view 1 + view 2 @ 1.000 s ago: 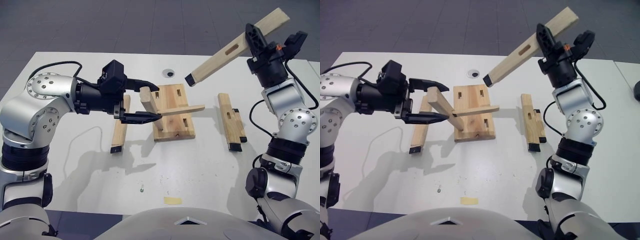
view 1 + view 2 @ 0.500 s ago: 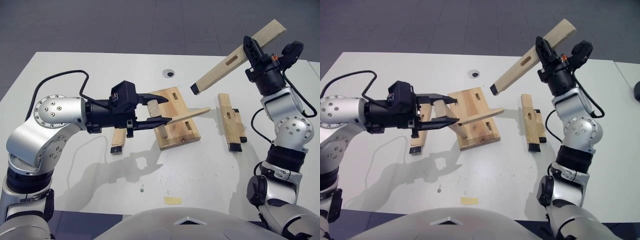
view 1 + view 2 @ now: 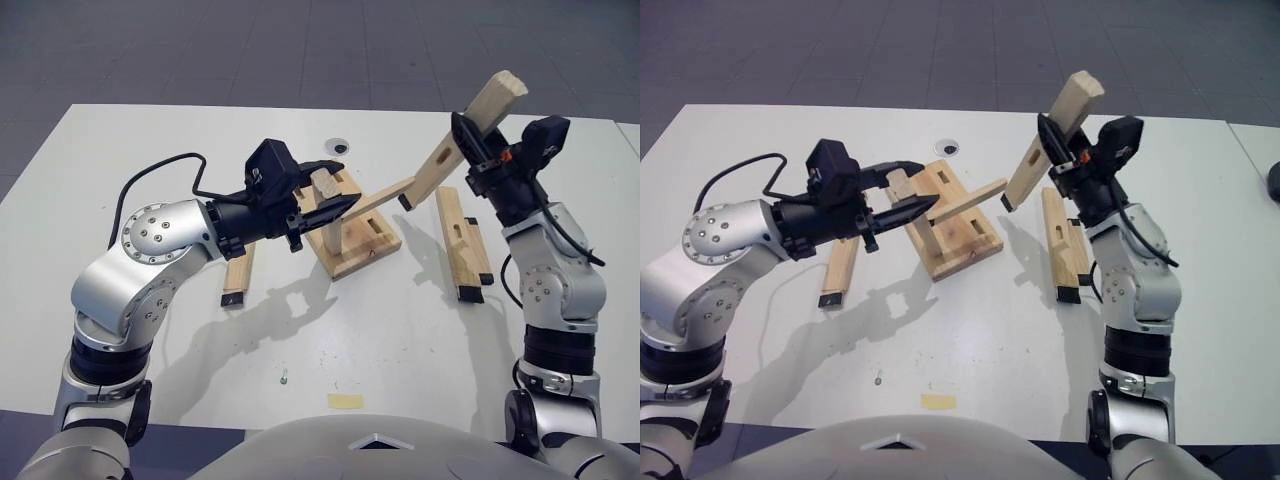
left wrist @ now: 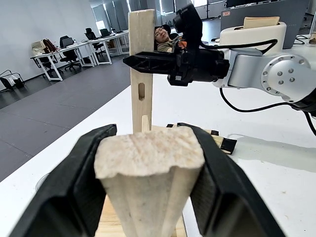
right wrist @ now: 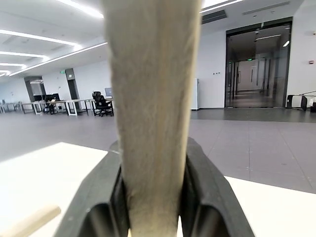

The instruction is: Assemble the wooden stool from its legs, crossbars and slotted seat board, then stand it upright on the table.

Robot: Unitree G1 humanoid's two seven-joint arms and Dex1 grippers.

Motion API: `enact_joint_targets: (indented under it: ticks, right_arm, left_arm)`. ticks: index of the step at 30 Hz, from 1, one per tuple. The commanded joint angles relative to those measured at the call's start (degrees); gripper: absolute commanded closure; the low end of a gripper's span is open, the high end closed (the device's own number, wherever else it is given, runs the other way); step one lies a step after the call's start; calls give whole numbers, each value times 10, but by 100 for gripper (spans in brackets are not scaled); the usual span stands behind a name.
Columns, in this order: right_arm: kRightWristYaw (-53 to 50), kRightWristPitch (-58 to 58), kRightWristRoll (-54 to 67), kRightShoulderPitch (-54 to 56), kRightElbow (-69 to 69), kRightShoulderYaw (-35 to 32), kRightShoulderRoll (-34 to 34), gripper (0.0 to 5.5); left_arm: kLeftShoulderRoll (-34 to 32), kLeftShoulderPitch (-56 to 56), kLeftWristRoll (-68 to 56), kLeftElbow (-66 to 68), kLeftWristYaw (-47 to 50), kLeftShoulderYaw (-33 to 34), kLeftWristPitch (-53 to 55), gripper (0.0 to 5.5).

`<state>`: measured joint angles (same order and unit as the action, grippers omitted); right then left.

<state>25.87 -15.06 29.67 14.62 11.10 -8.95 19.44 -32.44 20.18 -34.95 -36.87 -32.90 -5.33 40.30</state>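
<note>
Over 1 second the left gripper swings the pale slotted wooden seat board, held by its upright leg, toward the right arm. The right gripper lowers its slotted wooden leg steeper, its end nearing the crossbar.

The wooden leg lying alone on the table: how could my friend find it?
Find the white table and the seat board near its middle. On the robot's left of that board, under the left arm, one wooden leg lies flat. It lies alone, black tip toward the robot; the other flat pieces lie together on the board's right side.
</note>
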Motion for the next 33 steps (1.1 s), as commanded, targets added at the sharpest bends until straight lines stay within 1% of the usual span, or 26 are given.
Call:
enact_joint_targets:
  ticks: [1,11,22,27,33]
  right_arm:
    - [12,27,-32,-25,-2,23,-8,449]
    - [-1,27,-50,-51,28,61,-45,449]
    - [-32,25,-51,-20,32,55,-80,449]
    - [13,5,-59,-49,49,91,-51,449]
    - [14,3,-56,-51,42,78,-37,449]
  left_arm:
    - [-1,-14,16,6,14,-11,17,345]
    - [12,-30,31,14,23,-43,7,346]
    - [14,-40,47,21,23,-55,-1,346]
    - [12,-42,53,22,25,-58,-3,346]
    - [10,-42,62,24,26,-62,-6,346]
